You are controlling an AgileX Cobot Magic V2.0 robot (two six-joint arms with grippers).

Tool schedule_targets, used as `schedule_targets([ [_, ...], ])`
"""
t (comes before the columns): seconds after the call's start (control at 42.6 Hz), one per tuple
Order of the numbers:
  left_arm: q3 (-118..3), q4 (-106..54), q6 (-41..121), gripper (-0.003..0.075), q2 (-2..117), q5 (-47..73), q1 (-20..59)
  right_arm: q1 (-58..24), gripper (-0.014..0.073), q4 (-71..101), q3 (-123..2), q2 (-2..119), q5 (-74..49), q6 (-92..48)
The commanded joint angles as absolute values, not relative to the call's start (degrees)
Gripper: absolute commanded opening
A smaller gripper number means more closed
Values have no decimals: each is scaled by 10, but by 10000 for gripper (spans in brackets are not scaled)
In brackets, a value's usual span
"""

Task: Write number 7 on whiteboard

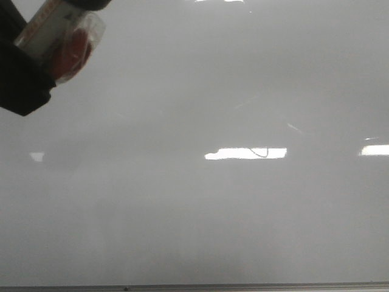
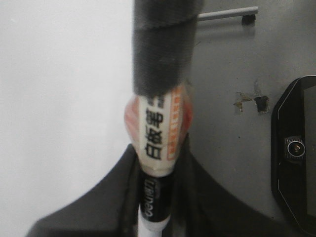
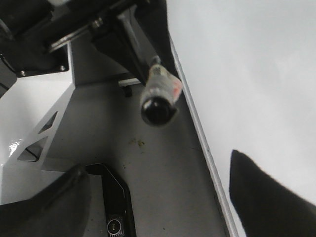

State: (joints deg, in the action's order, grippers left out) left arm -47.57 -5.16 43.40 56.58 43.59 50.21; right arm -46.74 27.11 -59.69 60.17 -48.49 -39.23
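Observation:
The whiteboard [image 1: 200,219] fills the front view, pale and glossy, with a thin metal strip [image 1: 243,286] along its bottom. No full number 7 shows; a short thin black curved stroke [image 1: 262,152] sits inside a light reflection. At the top left my left gripper [image 1: 45,64] is shut on a marker [image 1: 64,39] with a white and orange label. In the left wrist view the marker [image 2: 158,133] stands between the black fingers [image 2: 118,187], its far end under dark wrap [image 2: 160,49]. My right gripper [image 3: 158,168] is open and holds nothing, beside the board's edge [image 3: 197,128].
A black device with a small lens [image 2: 296,148] lies on the grey surface [image 2: 227,123] beside the board, also seen under the right gripper [image 3: 116,207]. A white metal bracket [image 3: 34,123] and dark arm parts [image 3: 113,29] stand near the marker [image 3: 159,98].

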Motion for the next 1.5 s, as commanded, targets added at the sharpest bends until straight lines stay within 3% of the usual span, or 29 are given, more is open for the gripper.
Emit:
schedule_targets([
  [0.0, -497, -57, 435, -20, 556, 390, 508, -487, 594, 291, -643, 634, -462, -400],
  [0.586, -497, -57, 435, -20, 556, 375, 508, -499, 568, 357, -684, 737, -428, -469],
  [1.079, -497, -57, 435, -20, 556, 375, 508, -497, -41, 357, -684, 739, -436, -469],
  [1.196, -497, -57, 435, -14, 556, 366, 508, -497, -66, 357, -684, 739, -437, -469],
  [1.266, -497, -57, 434, 46, 556, 353, 508, -497, -67, 357, -684, 739, -437, -469],
  [1.477, -497, -57, 433, 496, 556, 325, 508, -462, -67, 351, -684, 731, -450, -469],
])
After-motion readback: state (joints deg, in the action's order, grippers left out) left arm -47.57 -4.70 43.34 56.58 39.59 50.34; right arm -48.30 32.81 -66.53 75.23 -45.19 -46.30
